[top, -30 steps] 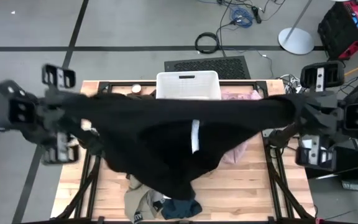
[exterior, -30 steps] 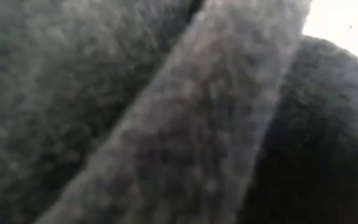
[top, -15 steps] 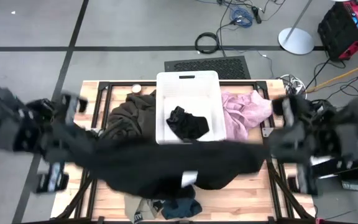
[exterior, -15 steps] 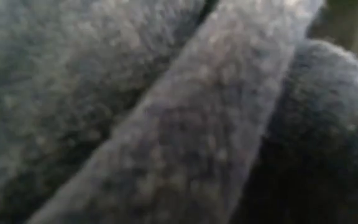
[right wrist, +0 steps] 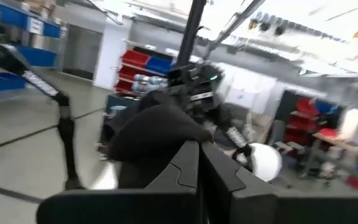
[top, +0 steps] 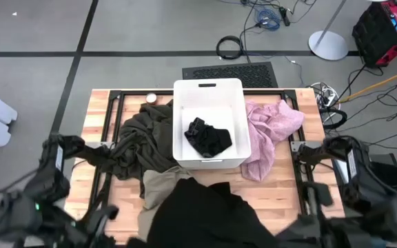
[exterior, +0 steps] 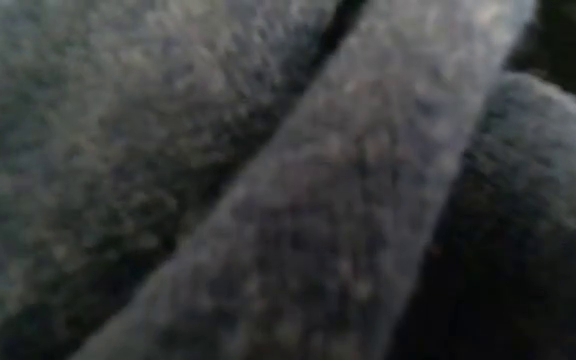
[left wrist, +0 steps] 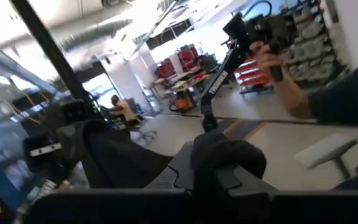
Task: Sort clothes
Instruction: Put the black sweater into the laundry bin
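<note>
Large black garment [top: 205, 217] at lower centre, pinched at its ends by the left gripper [left wrist: 225, 168] and right gripper [right wrist: 194, 168], both clenched on cloth; small black item [top: 209, 136] already in white bin [top: 207, 90]; olive [top: 140, 134], pink [top: 271, 131], beige [top: 157, 187] pieces left unsorted on table.
</note>
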### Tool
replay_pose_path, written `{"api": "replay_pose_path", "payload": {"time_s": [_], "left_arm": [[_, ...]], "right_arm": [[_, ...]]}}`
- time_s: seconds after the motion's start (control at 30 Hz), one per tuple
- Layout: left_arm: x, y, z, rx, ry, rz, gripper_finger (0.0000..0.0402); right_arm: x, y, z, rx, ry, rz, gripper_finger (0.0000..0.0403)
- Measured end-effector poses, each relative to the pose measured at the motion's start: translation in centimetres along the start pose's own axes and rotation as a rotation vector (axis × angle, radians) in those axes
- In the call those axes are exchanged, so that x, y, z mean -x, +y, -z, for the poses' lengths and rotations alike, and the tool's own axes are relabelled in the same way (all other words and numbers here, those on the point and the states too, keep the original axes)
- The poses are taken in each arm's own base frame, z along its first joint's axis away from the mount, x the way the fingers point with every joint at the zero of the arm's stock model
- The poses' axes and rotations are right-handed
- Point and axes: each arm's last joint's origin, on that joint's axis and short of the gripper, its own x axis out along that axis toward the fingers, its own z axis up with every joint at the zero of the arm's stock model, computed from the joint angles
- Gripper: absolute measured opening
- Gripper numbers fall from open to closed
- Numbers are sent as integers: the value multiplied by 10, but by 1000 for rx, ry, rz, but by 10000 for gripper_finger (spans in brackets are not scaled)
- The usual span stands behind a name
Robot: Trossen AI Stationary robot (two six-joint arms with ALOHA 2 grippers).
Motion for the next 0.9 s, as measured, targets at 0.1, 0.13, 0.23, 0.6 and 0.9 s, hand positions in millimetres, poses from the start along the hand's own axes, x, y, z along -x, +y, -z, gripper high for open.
{"api": "replay_pose_path", "payload": {"time_s": [0.1,0.13,0.23,0.6,0.9], "left_arm": [[-4,-6,0,-73,21,-59,11],[-4,-6,0,-81,39,-82,11],[-6,4,12,-89,174,-182,11],[-22,35,110,104,742,-349,7],[-24,15,198,91,1105,-402,4]], "right_arm": [[8,1,-7,62,31,106,0],[10,-1,-7,77,66,155,0],[7,-13,0,114,229,342,0],[-28,-49,93,-49,471,390,0],[-36,-60,168,-231,842,459,0]]}}
